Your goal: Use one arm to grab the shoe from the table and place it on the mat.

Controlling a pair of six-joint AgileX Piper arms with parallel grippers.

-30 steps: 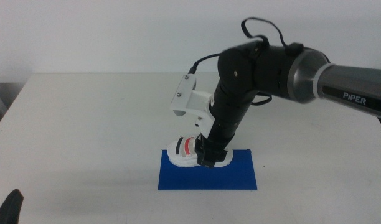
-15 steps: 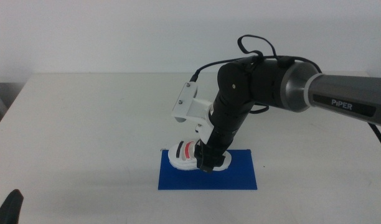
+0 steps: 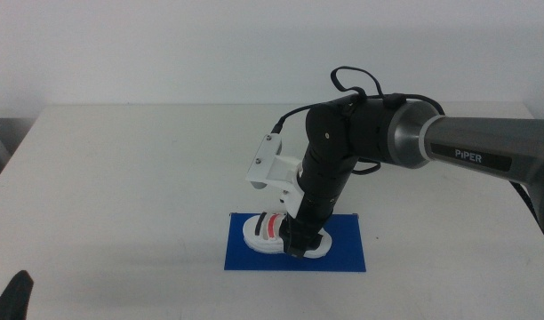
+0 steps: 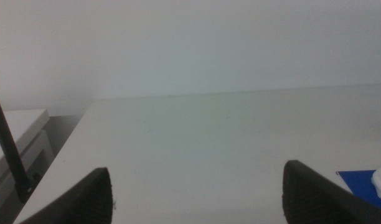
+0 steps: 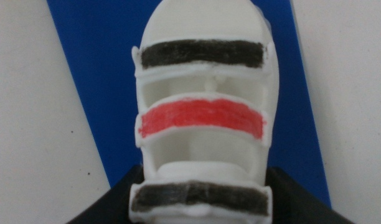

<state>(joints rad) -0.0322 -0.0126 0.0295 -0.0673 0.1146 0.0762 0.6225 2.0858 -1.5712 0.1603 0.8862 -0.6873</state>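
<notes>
Just below the centre of the middle view, the right gripper (image 3: pixel 299 245) is opening its fingers around the heel end of the shoe (image 3: pixel 270 230), which sits on the left half of the mat (image 3: pixel 343 253) on the desk (image 3: pixel 121 178). The left gripper (image 3: pixel 14 300) waits at the lower left corner, its fingers spread wide apart.

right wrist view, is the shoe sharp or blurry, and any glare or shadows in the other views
Right wrist view: the shoe fills the picture, slightly soft, straps readable. Middle view: even light, no glare, faint shadow near the shoe on the mat. Left wrist view: dim and hazy, the left gripper fingers blurred.
</notes>
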